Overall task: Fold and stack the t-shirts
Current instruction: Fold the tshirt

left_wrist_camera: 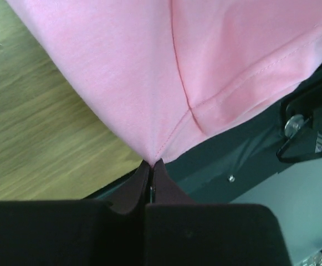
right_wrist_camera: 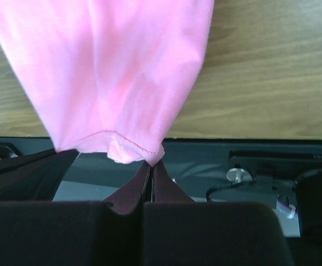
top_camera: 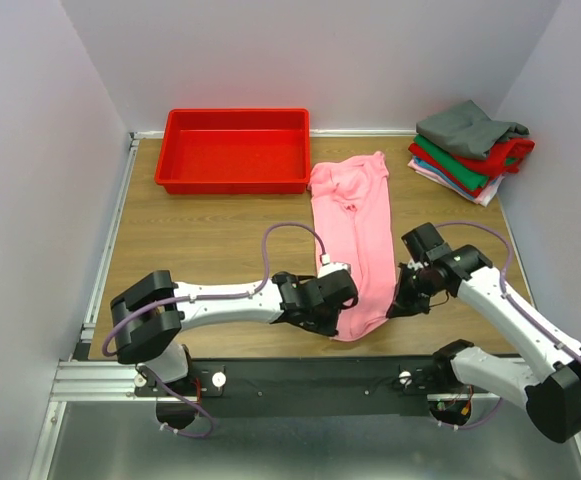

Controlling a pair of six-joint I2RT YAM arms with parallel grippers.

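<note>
Left hand [left_wrist_camera: 151, 169] and right hand [right_wrist_camera: 151, 166] each pinch a hem corner of the pink shirt [top_camera: 355, 230] (limp, likely to sag).

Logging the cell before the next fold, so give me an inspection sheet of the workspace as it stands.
Surface: wooden table, flat.
Job's things: pink shirt lying lengthwise, near hem by the front edge; folded shirts stacked far right, grey on top.
Clutter: red tray, far left, empty.
Grippers: left pincer shut on the pink shirt's hem; right pincer shut on its other corner.
Cables: purple cables loop over both arms.
Surroundings: pale walls on three sides.
</note>
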